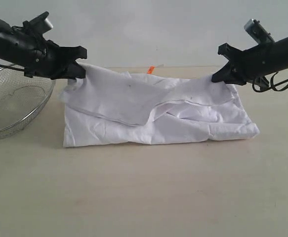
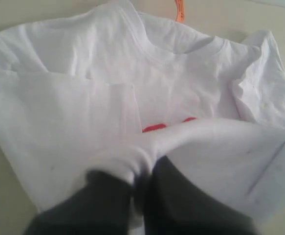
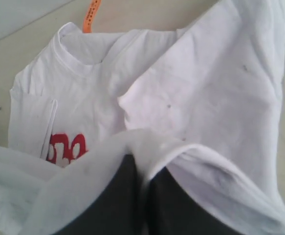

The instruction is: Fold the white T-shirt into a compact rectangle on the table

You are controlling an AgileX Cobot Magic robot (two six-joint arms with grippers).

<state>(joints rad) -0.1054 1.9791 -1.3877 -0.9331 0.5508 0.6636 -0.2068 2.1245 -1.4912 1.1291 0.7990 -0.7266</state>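
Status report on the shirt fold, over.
Left gripper, right gripper shut on shirt, edge lifted. Shirt partly folded on table. Basket at left, off the shirt.

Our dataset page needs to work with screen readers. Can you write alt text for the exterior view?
Two robot arms hold a white T-shirt by two raised corners, the left tool and right tool each shut on the fabric above a pale beige table. The rest lies partly folded on the table; a wire basket sits at the left edge.
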